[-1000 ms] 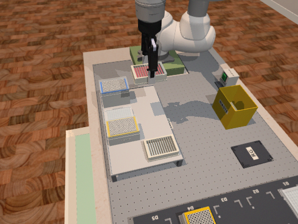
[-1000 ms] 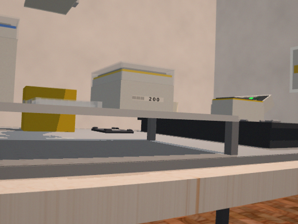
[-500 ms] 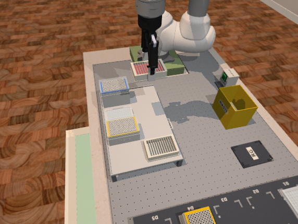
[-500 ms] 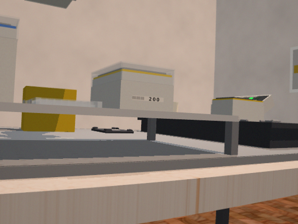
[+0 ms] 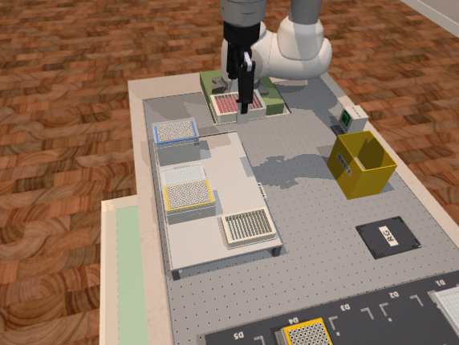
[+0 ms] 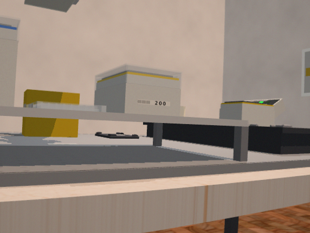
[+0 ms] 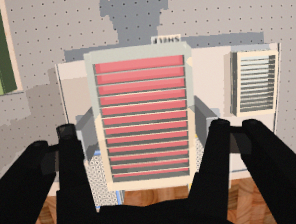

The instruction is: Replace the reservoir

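My gripper (image 7: 145, 114) is clamped half-wide on the red-filled 12-trough reservoir (image 7: 141, 116), held aloft above the shelf, toward its far end; parquet floor (image 5: 60, 80) surrounds.

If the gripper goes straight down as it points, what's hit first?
The gripper holds a red-filled reservoir, which would touch first, probably on the shelf board, though the taller blue-rimmed tip rack under one finger might catch sooner; depth unclear.
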Tool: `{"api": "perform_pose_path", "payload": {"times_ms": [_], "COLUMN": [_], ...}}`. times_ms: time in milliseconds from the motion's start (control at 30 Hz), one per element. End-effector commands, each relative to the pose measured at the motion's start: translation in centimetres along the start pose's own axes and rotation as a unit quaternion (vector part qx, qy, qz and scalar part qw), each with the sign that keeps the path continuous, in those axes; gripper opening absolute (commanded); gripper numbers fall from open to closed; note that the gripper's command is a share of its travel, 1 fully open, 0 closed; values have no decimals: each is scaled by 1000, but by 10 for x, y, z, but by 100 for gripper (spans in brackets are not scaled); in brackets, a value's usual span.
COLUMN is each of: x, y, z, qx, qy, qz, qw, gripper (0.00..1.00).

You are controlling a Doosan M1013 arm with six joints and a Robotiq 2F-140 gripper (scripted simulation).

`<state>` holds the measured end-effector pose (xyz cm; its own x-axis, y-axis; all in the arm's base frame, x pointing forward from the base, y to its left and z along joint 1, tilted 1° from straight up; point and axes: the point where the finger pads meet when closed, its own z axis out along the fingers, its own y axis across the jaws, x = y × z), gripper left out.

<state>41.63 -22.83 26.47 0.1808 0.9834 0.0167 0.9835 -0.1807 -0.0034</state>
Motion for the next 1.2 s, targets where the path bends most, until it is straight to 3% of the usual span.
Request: {"api": "perform_pose_path", "payload": {"times_ms": [0,1167], "x": [7,80], "y": [0,0], "z": [0,0], "qx": [0,0], "qy": [0,0], "qz": [0,0], "qw": [1000,1000], "gripper": [0,0]}}
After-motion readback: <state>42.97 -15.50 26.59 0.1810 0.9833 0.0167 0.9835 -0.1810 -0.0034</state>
